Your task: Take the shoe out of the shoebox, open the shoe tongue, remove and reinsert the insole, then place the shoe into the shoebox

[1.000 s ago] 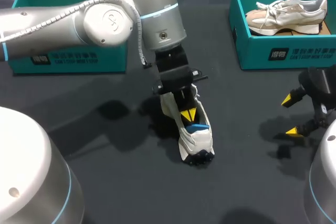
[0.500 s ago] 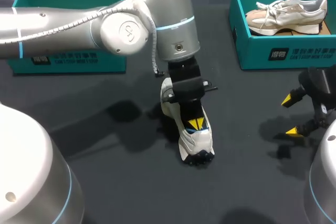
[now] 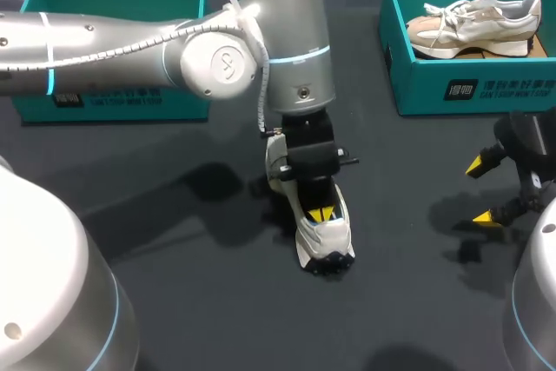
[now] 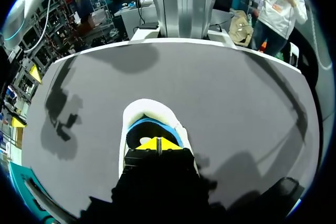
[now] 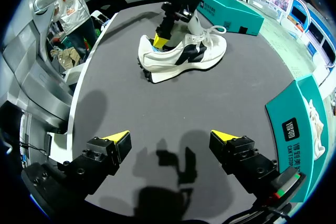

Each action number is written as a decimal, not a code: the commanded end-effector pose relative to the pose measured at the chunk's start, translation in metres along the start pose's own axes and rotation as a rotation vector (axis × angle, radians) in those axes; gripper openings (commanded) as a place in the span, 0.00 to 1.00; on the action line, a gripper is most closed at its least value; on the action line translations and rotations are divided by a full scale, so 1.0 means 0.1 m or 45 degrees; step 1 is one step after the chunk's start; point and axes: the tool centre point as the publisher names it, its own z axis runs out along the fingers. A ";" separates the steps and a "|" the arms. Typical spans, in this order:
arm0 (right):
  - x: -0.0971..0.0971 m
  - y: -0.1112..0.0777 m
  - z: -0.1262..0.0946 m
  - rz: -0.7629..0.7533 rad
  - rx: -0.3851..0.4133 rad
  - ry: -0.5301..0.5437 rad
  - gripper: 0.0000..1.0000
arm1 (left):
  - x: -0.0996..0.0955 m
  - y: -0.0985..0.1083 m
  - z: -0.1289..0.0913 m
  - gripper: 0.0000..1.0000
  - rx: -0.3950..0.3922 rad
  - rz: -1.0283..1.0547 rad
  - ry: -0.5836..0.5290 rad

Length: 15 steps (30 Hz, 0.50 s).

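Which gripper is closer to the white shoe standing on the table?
Left. The left gripper is down inside the opening of the shoe; the right gripper sits off to its side, well apart.

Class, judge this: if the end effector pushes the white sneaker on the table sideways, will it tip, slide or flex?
The white sneaker stands upright on a flat, long sole, so it probably slides on the table rather than rolls. Its upper looks soft, so it likely flexes around the left end effector inside its opening.
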 end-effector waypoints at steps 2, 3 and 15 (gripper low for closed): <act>0.01 0.00 0.00 0.000 0.002 -0.003 1.00 | 0.00 0.06 0.20 0.00 -0.053 -0.030 -0.007; 0.01 0.00 0.00 0.000 0.002 -0.003 1.00 | 0.00 0.08 0.21 0.00 -0.063 -0.038 -0.007; 0.01 0.00 0.00 0.000 0.002 -0.003 1.00 | 0.00 -0.03 -0.20 0.00 -0.089 0.012 -0.096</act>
